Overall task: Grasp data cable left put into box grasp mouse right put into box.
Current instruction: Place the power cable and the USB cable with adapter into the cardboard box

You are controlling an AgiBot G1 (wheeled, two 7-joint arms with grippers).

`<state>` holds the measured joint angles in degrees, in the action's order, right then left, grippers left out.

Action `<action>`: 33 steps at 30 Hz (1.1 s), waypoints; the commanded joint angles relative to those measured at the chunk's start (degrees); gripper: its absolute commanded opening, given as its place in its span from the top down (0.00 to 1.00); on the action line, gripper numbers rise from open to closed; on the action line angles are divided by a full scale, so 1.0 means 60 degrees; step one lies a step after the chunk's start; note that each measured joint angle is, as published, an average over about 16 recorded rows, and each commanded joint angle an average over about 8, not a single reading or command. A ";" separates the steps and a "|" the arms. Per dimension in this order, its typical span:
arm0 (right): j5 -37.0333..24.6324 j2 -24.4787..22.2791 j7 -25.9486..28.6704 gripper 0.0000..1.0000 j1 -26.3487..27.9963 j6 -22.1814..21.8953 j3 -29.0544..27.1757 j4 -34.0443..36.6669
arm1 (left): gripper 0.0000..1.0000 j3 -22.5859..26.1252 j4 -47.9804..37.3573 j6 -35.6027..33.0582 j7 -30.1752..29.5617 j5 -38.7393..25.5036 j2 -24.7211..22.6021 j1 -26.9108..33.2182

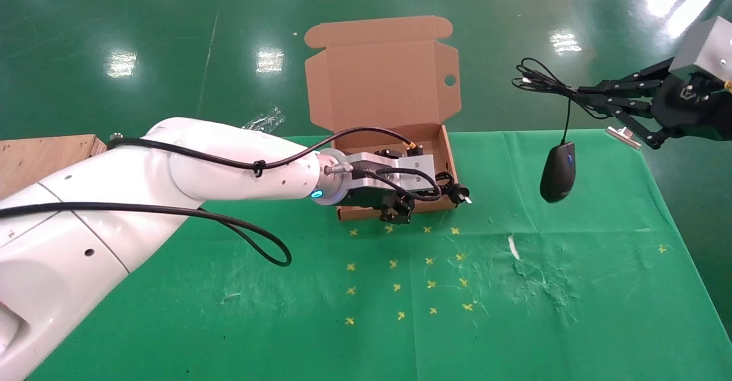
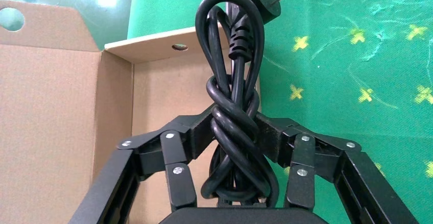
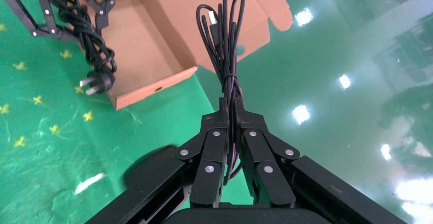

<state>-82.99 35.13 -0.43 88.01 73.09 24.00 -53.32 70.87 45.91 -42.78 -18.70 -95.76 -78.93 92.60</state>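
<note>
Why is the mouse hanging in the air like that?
The right gripper pinches only the bundled thin wire, so the mouse dangles above the green cloth instead of being held by its body. The cloth also looks scuffed white near the middle.

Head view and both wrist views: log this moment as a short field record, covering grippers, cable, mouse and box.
left gripper: shut on power cord, at the box's near right corner
plug: sticks out past the box's right wall
right gripper: shut on the mouse's bundled wire, right of the box
mouse: dangling above the green cloth
box: lid open, upright
</note>
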 commanded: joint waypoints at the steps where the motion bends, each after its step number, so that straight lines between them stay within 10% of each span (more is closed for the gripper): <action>1: 0.0059 -0.0003 0.0061 1.00 -0.0068 -0.0054 -0.0032 -0.0115 | 0.00 0.0333 -0.0031 0.0181 -0.0046 0.0245 0.0003 0.0097; 19: 0.0386 0.0183 0.0278 1.00 -0.0173 -0.0151 -0.0145 -0.0622 | 0.00 0.1643 -0.0893 0.1004 -0.0238 0.1570 0.0056 0.0735; 33: 0.0497 0.2010 -0.0454 1.00 0.0096 -0.0160 0.0247 0.0089 | 0.00 0.0602 -0.3191 -0.0014 0.1255 0.3579 0.1177 0.1161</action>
<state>-80.51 48.12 -3.69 88.81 71.54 25.75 -51.47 74.97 26.85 -42.20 -11.66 -75.07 -73.03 99.49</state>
